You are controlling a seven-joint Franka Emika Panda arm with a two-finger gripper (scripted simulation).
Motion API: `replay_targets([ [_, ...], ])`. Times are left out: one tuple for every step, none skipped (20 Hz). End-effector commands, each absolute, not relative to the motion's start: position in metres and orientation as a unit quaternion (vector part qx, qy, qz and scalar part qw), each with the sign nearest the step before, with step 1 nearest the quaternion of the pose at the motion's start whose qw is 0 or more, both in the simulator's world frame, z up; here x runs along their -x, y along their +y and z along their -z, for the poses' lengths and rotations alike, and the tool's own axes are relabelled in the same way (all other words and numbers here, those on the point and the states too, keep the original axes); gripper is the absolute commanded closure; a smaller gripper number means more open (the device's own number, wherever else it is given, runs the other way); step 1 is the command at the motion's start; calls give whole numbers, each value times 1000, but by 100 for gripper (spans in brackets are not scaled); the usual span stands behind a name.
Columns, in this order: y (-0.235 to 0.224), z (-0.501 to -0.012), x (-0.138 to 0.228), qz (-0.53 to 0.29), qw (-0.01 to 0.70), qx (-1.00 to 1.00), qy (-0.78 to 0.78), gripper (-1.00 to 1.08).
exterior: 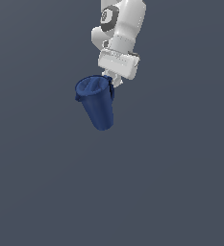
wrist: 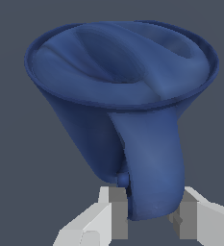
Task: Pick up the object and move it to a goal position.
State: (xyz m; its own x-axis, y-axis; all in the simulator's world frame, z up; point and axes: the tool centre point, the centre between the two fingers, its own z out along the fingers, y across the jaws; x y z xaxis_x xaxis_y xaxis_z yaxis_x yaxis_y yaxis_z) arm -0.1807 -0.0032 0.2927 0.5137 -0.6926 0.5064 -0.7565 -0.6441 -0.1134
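The dark blue cup (exterior: 96, 104) is seen hanging from the gripper (exterior: 110, 82) in the exterior view, tilted, with its wide rim uppermost and its narrow base slanting down towards the exterior view's right; no table or other surface can be made out under it, only a plain grey backdrop, so the cup is judged to be lifted clear. In the wrist view the cup (wrist: 118, 81) fills most of the picture, and its handle (wrist: 154, 168) is caught between the two pale fingers (wrist: 111, 216); the gripper (wrist: 149, 218) is therefore closed on the handle, with one finger set against each side of it. The picking-up part of the task can be taken as done; what is left is the carrying of the cup to its goal. No goal marker is shown in either view, so how much travel remains cannot be told; the tilt suggests the hold on the handle is off-centre
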Motion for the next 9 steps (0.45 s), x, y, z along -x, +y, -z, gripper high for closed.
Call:
replay_targets([
  [-1, -299, 185, -264, 60, -867, -418, 108],
  [-1, -300, 186, -264, 60, -867, -418, 108],
  [0, -301, 187, -264, 60, -867, -418, 108],
  [0, -302, 188, -264, 61, -867, -418, 108],
  [0, -302, 188, -264, 61, -867, -418, 108],
  [0, -303, 189, -264, 61, -867, -418, 108],
  [0, -303, 188, -264, 61, -867, -418, 108],
  [0, -303, 188, -265, 61, -867, -418, 108],
  [0, -303, 188, -265, 61, -867, -418, 108],
])
